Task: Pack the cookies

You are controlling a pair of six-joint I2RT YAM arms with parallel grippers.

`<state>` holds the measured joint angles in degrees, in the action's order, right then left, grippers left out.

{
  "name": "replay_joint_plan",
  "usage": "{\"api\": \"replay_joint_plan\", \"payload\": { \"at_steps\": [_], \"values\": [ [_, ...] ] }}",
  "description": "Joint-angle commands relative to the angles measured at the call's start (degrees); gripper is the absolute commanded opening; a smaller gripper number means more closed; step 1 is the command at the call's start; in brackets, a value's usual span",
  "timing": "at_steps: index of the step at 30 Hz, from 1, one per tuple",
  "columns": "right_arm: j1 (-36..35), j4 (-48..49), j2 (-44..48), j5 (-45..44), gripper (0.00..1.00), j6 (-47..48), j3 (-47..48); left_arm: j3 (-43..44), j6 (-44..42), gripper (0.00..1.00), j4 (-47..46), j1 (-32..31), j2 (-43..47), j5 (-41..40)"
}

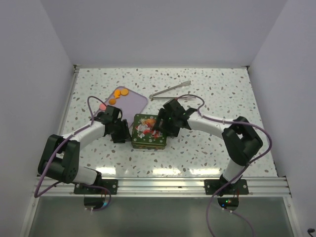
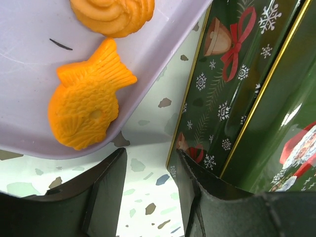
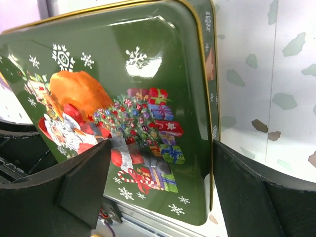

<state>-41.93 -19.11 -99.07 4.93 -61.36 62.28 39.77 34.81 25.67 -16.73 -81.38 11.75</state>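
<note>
Cookies (image 2: 86,106) lie on the tray (image 2: 29,64); the tin (image 1: 145,136) is shut, so my left pincer (image 2: 150,163) sits open beside it, right pincer (image 3: 160,153) open astride its lid (image 3: 148,74) for lifting

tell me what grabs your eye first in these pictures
The green Christmas tin, lid on, sits mid-table between the left gripper and right gripper. Beyond it to the left, bright orange cookies lie on a lavender tray, one fish-shaped.
</note>
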Motion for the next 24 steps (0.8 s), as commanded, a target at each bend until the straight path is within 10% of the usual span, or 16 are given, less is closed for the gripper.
{"api": "replay_joint_plan", "payload": {
  "at_steps": [1,24],
  "values": [
    [-1.9,-6.3,-1.6,-1.4,0.83,1.2,4.0,1.8,-0.4,0.5,-4.7,-0.3,-1.0,3.9],
    [-3.9,-16.3,-5.3,-3.0,0.85,6.9,9.6,3.6,-1.6,0.46,-2.3,-0.2,-1.2,0.1]
  ]
}}
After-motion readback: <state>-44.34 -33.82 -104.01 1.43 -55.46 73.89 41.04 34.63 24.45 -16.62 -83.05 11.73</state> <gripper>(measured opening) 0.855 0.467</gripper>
